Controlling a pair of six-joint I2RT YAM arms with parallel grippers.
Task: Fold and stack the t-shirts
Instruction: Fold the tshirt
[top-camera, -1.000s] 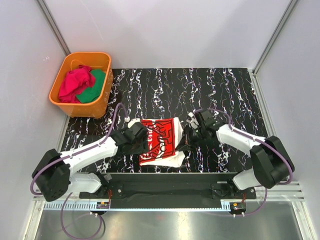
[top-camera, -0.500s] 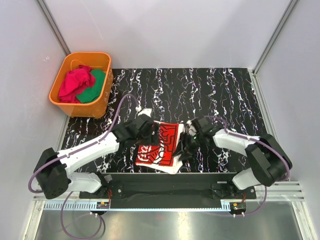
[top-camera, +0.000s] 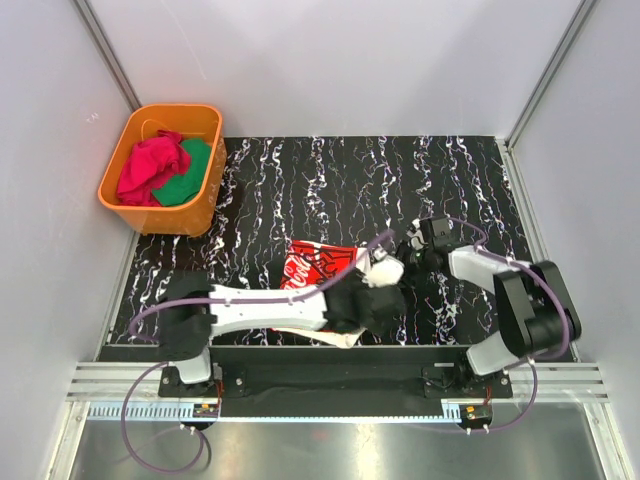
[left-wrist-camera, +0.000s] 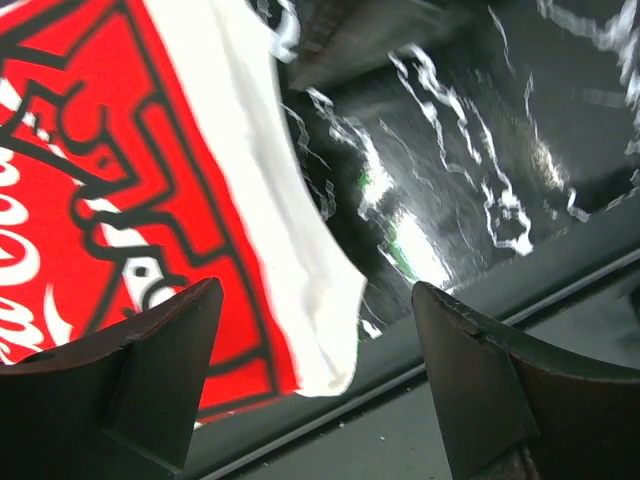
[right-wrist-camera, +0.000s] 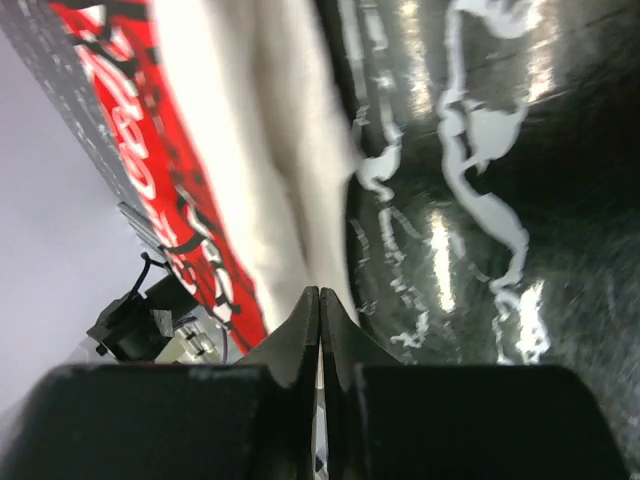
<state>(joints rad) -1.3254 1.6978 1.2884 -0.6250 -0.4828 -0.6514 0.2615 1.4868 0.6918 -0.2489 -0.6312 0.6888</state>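
A folded t-shirt, white with a red Coca-Cola print, lies near the table's front edge. My left arm reaches across over it. The left gripper is open and empty at the shirt's front right corner. In the left wrist view the gripper hangs above the shirt's white corner and its red print. My right gripper is at the shirt's right edge. In the right wrist view it is shut, with creases of the white cloth running into its tips.
An orange tub stands at the back left with a red garment and a green one in it. The black marbled table stretches behind the shirt. A metal rail runs along the front edge.
My left arm let go of the shirt's left side and swung right across it to its front right corner. The shirt dropped flatter and shifted. The right gripper drew back to the right.
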